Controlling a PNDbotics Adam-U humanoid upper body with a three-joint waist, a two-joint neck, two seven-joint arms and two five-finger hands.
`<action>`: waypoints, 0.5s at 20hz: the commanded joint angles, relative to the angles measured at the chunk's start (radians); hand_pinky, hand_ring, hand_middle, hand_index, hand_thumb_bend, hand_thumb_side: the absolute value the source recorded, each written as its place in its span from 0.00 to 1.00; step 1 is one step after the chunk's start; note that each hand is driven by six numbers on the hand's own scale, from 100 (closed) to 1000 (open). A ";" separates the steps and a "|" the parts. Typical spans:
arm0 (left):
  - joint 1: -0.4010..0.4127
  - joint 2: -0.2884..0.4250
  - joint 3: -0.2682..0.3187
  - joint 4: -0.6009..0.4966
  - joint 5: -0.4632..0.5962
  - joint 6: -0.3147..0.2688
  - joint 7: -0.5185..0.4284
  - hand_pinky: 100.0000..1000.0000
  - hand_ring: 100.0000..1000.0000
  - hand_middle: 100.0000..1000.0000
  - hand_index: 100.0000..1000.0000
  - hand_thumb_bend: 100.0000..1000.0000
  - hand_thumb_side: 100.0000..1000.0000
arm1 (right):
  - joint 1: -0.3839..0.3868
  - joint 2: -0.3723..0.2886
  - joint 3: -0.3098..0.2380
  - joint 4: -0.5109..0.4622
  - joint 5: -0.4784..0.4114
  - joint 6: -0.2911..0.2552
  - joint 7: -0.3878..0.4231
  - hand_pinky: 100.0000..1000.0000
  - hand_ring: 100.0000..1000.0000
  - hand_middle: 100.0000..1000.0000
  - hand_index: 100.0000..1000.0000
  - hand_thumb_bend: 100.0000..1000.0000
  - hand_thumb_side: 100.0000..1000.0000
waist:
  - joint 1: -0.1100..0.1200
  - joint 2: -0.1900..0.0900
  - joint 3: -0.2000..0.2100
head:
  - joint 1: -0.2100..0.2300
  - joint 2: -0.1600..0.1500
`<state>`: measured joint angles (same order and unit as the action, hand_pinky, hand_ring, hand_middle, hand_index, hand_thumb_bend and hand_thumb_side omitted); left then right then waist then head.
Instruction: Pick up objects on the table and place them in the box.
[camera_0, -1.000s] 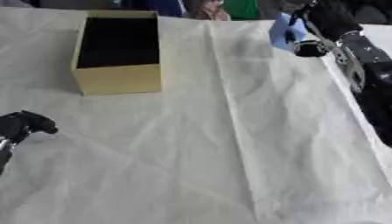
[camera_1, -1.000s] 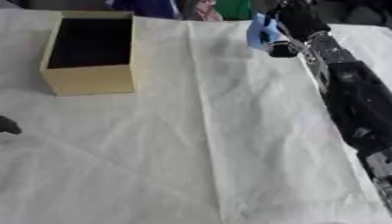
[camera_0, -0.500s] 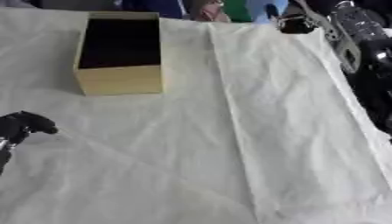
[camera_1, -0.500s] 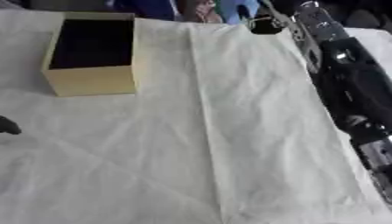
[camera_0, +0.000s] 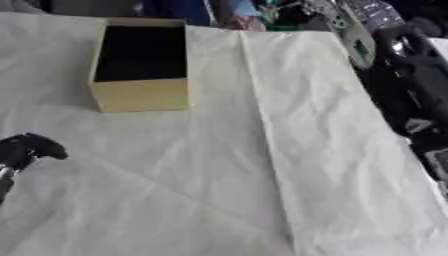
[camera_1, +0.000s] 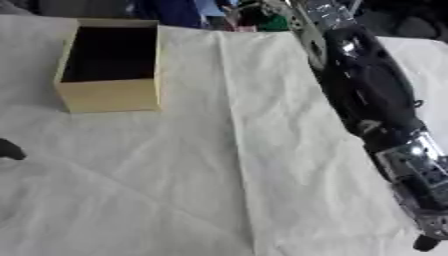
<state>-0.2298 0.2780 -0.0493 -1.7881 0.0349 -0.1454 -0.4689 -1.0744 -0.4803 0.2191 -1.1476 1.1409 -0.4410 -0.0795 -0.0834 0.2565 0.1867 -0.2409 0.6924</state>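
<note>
I'd carry over to the box (camera_0: 140, 67) at the bench's far left corner, right robot hand partly in view, left robot hand (camera_0: 26, 149) open.

An open yellow cardboard box (camera_0: 140, 67) sits on the white-clothed tabletop (camera_0: 262, 165), left hand (camera_0: 24, 150) open at the left edge.

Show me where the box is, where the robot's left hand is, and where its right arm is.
box (camera_0: 143, 95), left eye view, on its pale front wall.
left hand (camera_0: 26, 149), left eye view, on the black fingers.
right arm (camera_1: 372, 95), right eye view, on the black forearm.
</note>
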 joint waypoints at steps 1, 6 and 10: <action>-0.017 0.000 -0.015 -0.009 0.008 -0.004 -0.025 0.81 0.64 0.58 0.68 0.00 0.93 | -0.037 0.029 0.011 -0.017 -0.006 -0.019 0.015 0.68 0.60 0.15 0.23 0.00 0.10 | 0.004 -0.021 0.009 | -0.014 -0.009; -0.027 -0.010 -0.031 -0.008 0.022 -0.008 -0.052 0.81 0.64 0.58 0.68 0.00 0.93 | -0.043 0.096 0.028 0.023 0.008 -0.037 0.032 0.68 0.61 0.15 0.23 0.00 0.11 | 0.007 -0.023 0.042 | -0.030 -0.014; -0.032 -0.014 -0.034 -0.008 0.035 -0.009 -0.059 0.81 0.64 0.58 0.68 0.00 0.93 | -0.038 0.130 0.026 0.068 0.034 -0.042 0.029 0.69 0.63 0.18 0.27 0.00 0.11 | 0.009 -0.023 0.058 | -0.037 -0.015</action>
<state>-0.2504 0.2623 -0.0823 -1.7846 0.0633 -0.1526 -0.5231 -1.0916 -0.3456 0.2521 -1.0823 1.1644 -0.4792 -0.0492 -0.0825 0.2538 0.2459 -0.2737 0.6910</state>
